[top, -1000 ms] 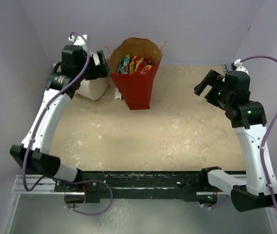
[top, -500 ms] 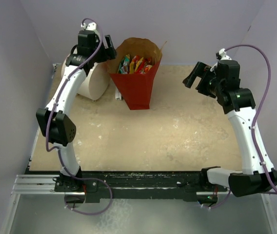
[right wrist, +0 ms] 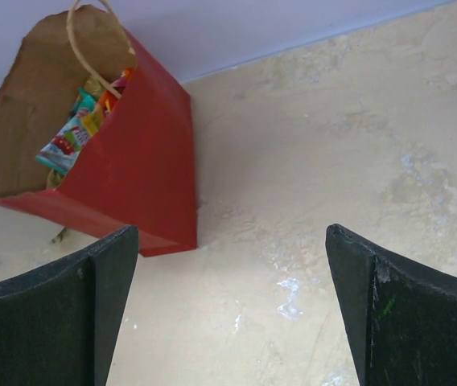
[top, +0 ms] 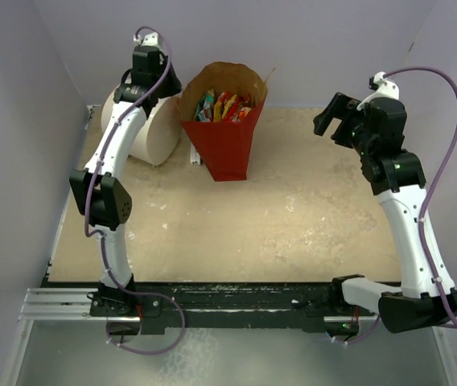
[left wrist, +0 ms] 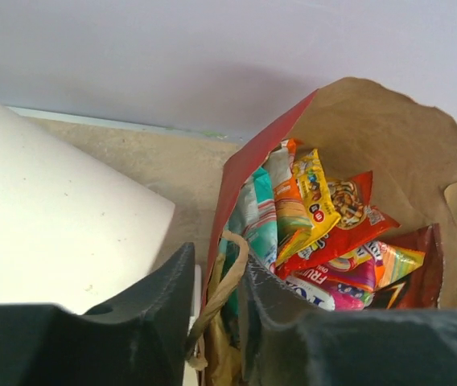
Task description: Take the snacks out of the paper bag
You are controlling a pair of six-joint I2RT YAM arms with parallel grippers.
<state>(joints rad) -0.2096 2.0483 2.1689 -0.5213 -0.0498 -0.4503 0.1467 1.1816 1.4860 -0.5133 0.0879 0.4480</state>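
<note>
Red paper bag (top: 224, 145), multicoloured snacks (left wrist: 317, 233)

My left arm reaches up and far back, toward twelve o'clock from its base, elbow folded out to nine. My left tool (left wrist: 216, 322) has its fingers drawn close, only a narrow gap between them. My right arm rises toward twelve o'clock, and my right tool (right wrist: 232, 310) is spread wide, pointing toward ten.

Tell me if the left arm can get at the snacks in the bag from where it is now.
Probably yes: the left gripper sits at the paper bag rim, whose mouth gapes open, snacks exposed. Only the string handle lies between its jaws.
</note>
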